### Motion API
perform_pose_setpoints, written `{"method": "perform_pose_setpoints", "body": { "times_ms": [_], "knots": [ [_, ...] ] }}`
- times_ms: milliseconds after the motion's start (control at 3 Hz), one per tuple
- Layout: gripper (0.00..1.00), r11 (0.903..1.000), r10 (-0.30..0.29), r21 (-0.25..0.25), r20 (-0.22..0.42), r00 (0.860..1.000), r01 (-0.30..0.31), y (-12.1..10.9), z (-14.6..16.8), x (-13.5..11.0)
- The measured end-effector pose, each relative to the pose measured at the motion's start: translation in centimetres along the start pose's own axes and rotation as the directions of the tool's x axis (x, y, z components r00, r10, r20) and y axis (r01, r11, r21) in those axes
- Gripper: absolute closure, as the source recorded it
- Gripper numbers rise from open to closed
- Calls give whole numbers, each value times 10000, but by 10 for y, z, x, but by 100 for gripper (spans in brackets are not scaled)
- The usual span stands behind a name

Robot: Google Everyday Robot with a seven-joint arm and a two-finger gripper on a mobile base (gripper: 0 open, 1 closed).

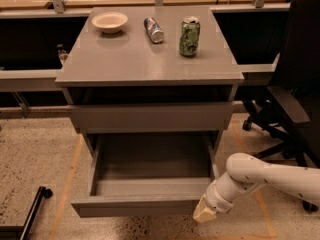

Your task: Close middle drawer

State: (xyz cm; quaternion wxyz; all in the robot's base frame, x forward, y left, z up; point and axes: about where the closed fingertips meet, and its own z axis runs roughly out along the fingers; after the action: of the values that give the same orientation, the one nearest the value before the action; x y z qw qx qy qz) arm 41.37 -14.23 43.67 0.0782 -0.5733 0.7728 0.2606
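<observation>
Drawer [135, 205] standing open, showing bare floor | tool [205, 213] resting at its front-right corner, grip: cannot tell | bowl [110, 21] sitting on counter [145, 59]

- Gripper [204, 214] at the open middle drawer's [150, 204] front right corner; its arm [270, 176] runs off the right edge.
- Space beneath the middle drawer is hidden by it.
- Black office chair [295, 84] is cut by the right edge.
- Green can's [189, 35] label is unreadable.
- Black wheeled bar [32, 211], lower left, is cut off at the bottom.
</observation>
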Motion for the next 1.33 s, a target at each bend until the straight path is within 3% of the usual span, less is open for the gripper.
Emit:
{"method": "perform_pose_setpoints", "body": {
  "times_ms": [333,667,1000,1333],
  "knots": [
    [100,10000,15,-8,3,10000,-15,-1,2,0],
    [100,9985,-449,310,-150,9989,453,-35,3,-13],
    [100,9980,-490,387,-139,9987,495,-39,4,-14],
    [100,9927,-774,927,-72,9970,777,-70,11,-24]
  ]
}}
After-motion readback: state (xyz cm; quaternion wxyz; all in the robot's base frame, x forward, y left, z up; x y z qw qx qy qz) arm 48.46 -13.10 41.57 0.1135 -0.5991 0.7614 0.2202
